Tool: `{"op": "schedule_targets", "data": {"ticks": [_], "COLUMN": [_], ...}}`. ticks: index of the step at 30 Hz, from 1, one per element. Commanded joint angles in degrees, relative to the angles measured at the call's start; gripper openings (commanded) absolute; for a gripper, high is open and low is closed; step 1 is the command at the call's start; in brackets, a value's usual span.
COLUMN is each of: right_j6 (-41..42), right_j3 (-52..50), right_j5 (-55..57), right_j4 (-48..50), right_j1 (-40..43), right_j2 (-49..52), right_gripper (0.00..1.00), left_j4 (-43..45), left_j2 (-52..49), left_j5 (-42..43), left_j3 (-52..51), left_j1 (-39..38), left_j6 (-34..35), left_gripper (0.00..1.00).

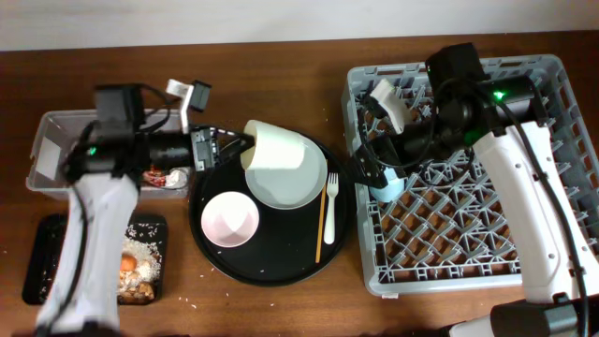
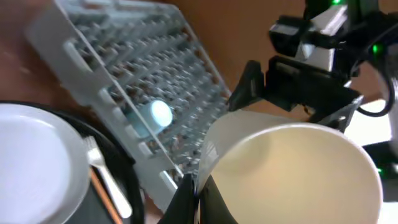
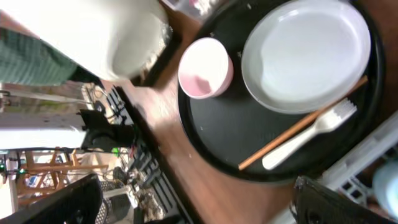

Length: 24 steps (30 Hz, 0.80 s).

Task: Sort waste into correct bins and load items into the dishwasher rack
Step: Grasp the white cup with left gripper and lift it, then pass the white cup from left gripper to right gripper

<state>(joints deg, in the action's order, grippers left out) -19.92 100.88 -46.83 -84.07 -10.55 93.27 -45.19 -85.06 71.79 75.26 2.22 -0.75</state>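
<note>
Brown wood worktop (image 1: 281, 309), white specks lower left; pale wall (image 1: 187, 19) along top edge. Left jaws pinch cream cup (image 1: 276, 148) by its rim, upper centre over round tray (image 1: 271, 267). Right jaws wide, beside blue cup (image 1: 390, 189) at left side of rack (image 1: 468, 253).

The right gripper (image 1: 368, 170) and a light blue cup (image 1: 389, 187) are crowding the large grey pegged plastic rack's (image 1: 449, 234) left edge; its lower right cells are seemingly lying open.

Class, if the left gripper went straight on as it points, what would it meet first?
Past the cream cup it holds, probably the right gripper by the dishwasher rack's edge; depth is unclear.
</note>
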Motion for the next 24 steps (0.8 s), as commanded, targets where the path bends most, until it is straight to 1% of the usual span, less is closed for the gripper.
{"op": "schedule_targets", "data": {"ticks": [1,3,4,7,12,13,14,16,18,24], "right_j6": [-5.6,-9.3,-10.1,-10.1,-10.1,-10.1,-10.1,-10.1,-10.1,-10.1], "right_j3": [0.6,-0.3,-1.3,-6.2,-11.9,-12.2,-12.2,-12.2,-12.2,-12.2], "right_j5": [-9.8,-15.0,-15.8,-16.1,-22.2,-22.7,-25.0,-26.9,-26.9,-24.7], "right_j4": [1.0,1.2,2.0,8.0,14.9,15.1,15.4,15.6,15.2,14.4], "right_j1": [-0.3,-0.3,-0.3,-0.3,-0.3,-0.3,-0.3,-0.3,-0.4,-4.0], "right_j2": [-0.3,-0.3,-0.3,-0.3,-0.3,-0.3,-0.3,-0.3,-0.3,-0.3], "right_gripper": [0.99,0.99,0.99,0.99,1.00,1.00,0.95,0.94,0.90,0.87], "left_j4": [1.3,2.2,3.8,6.6,9.6,9.6,9.6,9.9,10.3,10.7], "left_j2": [-9.5,-12.4,-12.8,-12.7,-12.7,-12.7,-12.7,-12.7,-12.7,-12.7], "left_j5": [18.4,18.4,18.4,18.4,18.4,18.4,18.4,18.4,18.4,18.4], "left_j3": [-0.2,-0.2,-0.2,-0.2,-0.2,-0.2,-0.2,-0.2,-0.2,-0.2], "left_j1": [-1.4,-3.2,-4.3,-7.5,-10.0,-10.0,-10.0,-10.0,-10.0,-10.0], "left_j6": [-8.1,-9.4,-9.4,-9.2,-9.2,-9.2,-9.2,-9.2,-9.2,-9.2], "left_gripper": [0.00,0.00,0.00,0.00,0.00,0.00,0.00,0.00,0.00,0.00]}}
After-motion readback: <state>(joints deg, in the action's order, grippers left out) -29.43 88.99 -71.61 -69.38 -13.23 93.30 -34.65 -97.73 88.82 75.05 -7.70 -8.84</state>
